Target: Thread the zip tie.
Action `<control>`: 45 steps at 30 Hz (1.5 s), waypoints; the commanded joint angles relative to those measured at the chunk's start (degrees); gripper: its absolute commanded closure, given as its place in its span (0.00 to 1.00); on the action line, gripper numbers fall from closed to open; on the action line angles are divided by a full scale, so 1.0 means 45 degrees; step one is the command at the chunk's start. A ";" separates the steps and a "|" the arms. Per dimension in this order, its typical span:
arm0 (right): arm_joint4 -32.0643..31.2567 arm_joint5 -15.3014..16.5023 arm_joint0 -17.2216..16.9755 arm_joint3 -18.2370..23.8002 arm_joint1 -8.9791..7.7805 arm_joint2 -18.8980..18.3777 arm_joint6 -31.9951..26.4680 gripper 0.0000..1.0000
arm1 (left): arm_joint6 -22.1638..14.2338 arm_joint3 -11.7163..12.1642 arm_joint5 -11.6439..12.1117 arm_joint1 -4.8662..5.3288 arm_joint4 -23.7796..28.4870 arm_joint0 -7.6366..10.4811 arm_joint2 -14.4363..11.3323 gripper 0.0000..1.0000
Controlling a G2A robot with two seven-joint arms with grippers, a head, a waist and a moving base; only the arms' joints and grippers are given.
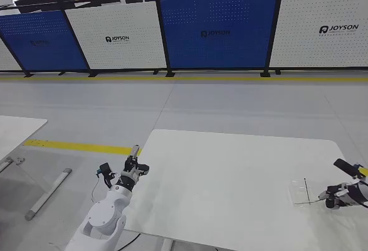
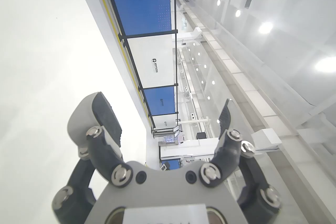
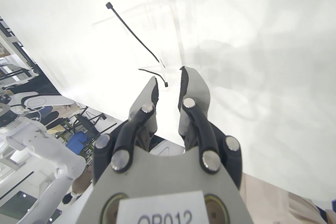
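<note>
A long black zip tie (image 3: 132,32) lies across a clear, see-through holder (image 3: 168,22) on the white table (image 3: 236,12), its head at the far end. A shorter, bent black tie (image 3: 153,74) lies just in front of my right gripper (image 3: 169,76), its head in line with the gap between the fingertips. That gripper is open by a narrow gap and holds nothing. From above, the zip tie (image 1: 305,187) and the right gripper (image 1: 325,197) sit near the table's right edge. My left gripper (image 2: 168,109) is wide open and empty, held level beside the table's left edge (image 1: 133,155).
The white table (image 1: 234,182) is bare across its middle. Blue and white pegboard panels (image 1: 215,34) stand behind it. Another white table (image 1: 8,132) stands at far left, across a yellow floor line.
</note>
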State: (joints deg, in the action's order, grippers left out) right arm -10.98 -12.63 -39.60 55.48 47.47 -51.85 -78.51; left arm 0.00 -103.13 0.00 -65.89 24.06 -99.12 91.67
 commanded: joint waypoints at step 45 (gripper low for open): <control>0.1164 0.1491 -0.2270 0.2121 -0.0967 -0.3326 0.1134 1.00 | 0.0000 0.0000 0.0000 0.0000 0.0000 0.0000 0.0000 0.00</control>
State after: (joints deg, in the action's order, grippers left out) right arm -6.65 -6.69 -48.38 63.95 43.58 -65.02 -73.76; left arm 0.00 -103.13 0.00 -65.89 24.06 -99.12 91.67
